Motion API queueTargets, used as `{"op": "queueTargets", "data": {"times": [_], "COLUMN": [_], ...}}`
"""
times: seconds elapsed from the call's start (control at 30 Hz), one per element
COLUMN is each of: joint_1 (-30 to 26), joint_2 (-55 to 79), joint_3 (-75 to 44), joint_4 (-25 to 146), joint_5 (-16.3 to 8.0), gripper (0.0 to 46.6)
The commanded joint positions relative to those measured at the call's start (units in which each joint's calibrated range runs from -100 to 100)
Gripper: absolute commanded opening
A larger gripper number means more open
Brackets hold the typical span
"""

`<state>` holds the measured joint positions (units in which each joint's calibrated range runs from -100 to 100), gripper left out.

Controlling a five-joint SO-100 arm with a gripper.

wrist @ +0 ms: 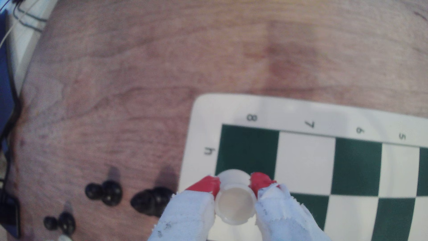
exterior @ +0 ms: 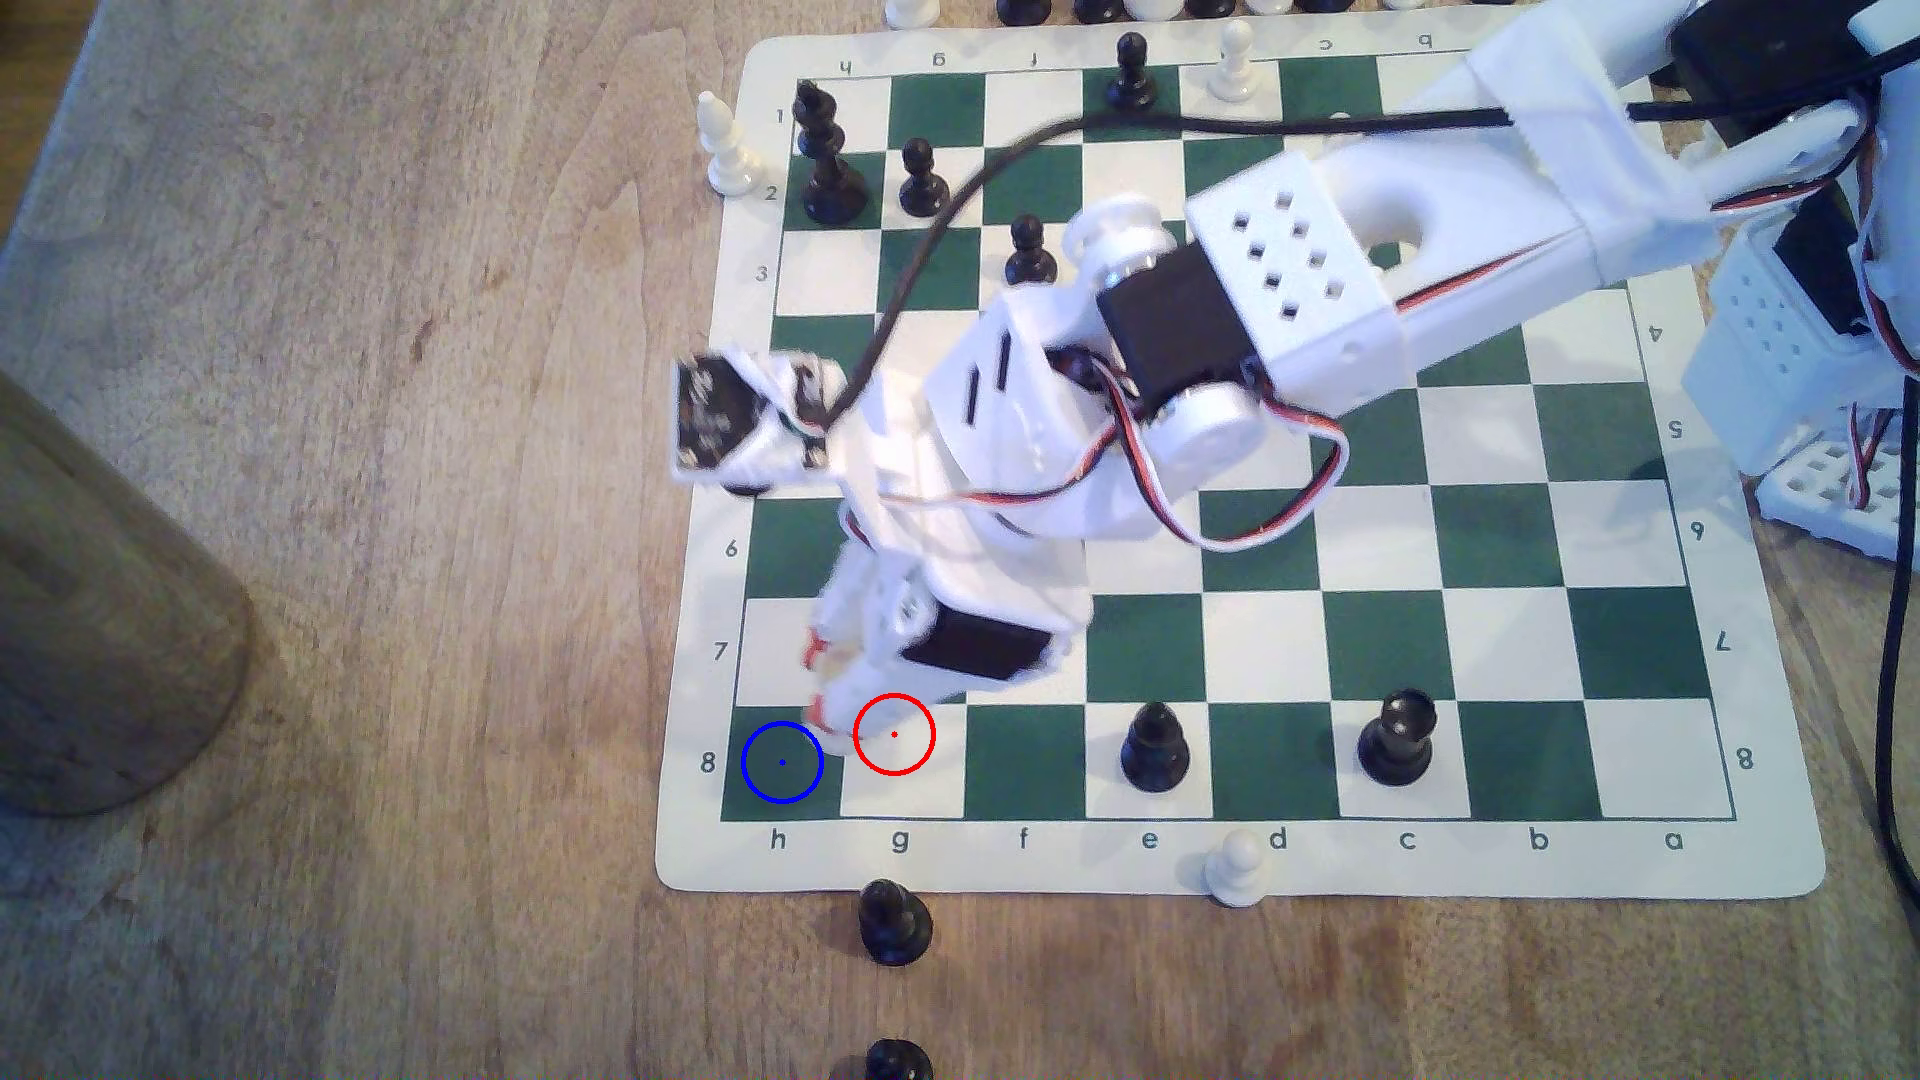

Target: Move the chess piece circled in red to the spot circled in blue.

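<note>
Gripper point(wrist: 235, 183) clamped, pointing downward

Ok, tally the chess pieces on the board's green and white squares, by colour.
Black pieces: 6
White: 2, a pawn and the rook held in the end effector
Total: 8 visible; the arm covers some squares.
</note>
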<state>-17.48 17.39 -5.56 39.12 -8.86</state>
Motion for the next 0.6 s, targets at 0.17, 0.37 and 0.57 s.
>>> {"op": "queueTargets", "data": {"times": [0.17, 0.37, 0.57], "joint_1": [0.94, 1.25, 1.72], "joint_2": [8.68, 12.92, 19.12], "joint_3": [-19.37, -23.18, -30.80], "joint_4": [2.24, 2.24, 3.63], "joint_5": [0.63, 0.68, 0.39], "gripper": [1.0, 0.9, 0.9]}}
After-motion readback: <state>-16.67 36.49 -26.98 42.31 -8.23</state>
